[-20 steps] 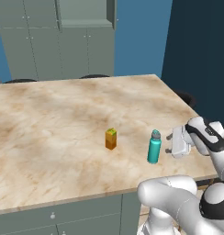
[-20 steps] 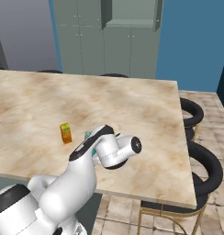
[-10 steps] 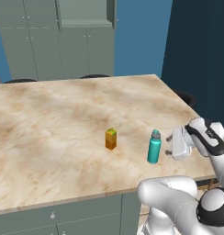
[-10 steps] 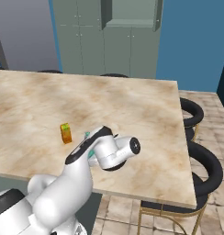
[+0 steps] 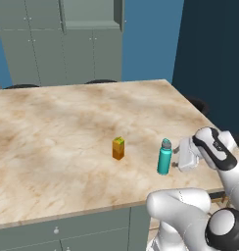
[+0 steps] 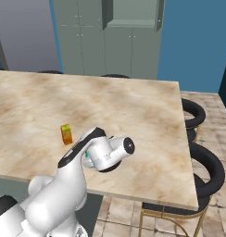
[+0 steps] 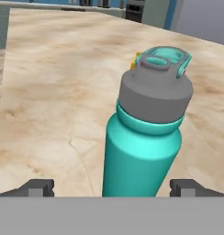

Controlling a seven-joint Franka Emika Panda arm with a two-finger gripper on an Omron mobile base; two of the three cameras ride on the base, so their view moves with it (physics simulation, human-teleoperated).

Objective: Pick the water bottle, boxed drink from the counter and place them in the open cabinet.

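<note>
The teal water bottle [image 5: 164, 158] with its grey cap stands upright near the counter's [image 5: 62, 122] front right part. The orange boxed drink [image 5: 118, 148] stands a short way to its left. My gripper [image 5: 178, 158] sits level beside the bottle's right side, open. In the hand view the water bottle [image 7: 148, 133] stands close up between my two spread fingertips [image 7: 38, 187], and neither tip touches it. A yellow sliver of the boxed drink [image 7: 137, 57] peeks out behind the cap. The boxed drink [image 6: 66, 134] also stands left of my arm. The open cabinet [image 5: 89, 17] is behind the counter.
Two black stools [image 6: 205, 169] stand along the counter's right side over a tiled floor. Grey-green drawer fronts [image 5: 58, 235] run under the near edge. Tall closed cupboards [image 5: 28, 49] line the back wall beside a blue wall.
The hand has crept a little closer to the water bottle. The jaws stay wide apart, and the bottle and carton have not moved.
</note>
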